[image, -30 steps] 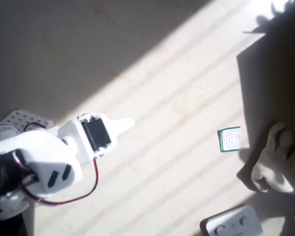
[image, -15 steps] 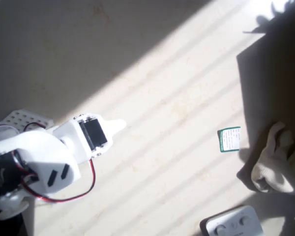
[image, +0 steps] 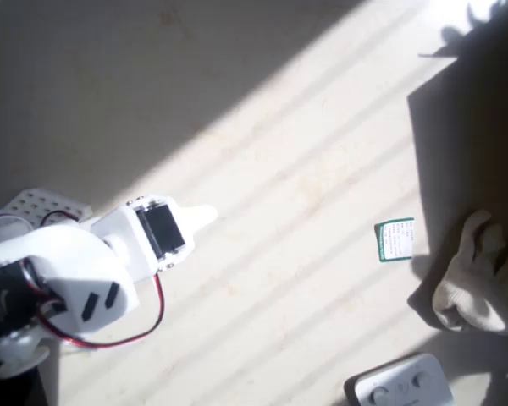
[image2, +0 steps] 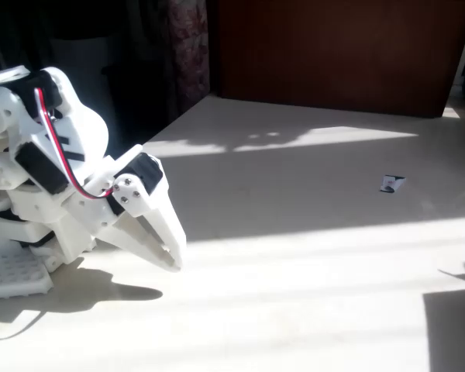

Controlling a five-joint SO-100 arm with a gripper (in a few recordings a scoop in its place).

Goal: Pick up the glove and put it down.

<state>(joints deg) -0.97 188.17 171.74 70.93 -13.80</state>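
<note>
Pulled back a touch toward its base since a second ago, the pincer (image: 205,215) has its jaws near-closed, holding nothing. Far off to its right in the overhead view lies the glove (image: 477,275), half in shadow; a reach could snag the green-and-white card (image: 395,239) beside it.

Cream-beige glove (image: 478,275), green-and-white card (image: 395,240), white tool (image2: 167,252).
</note>
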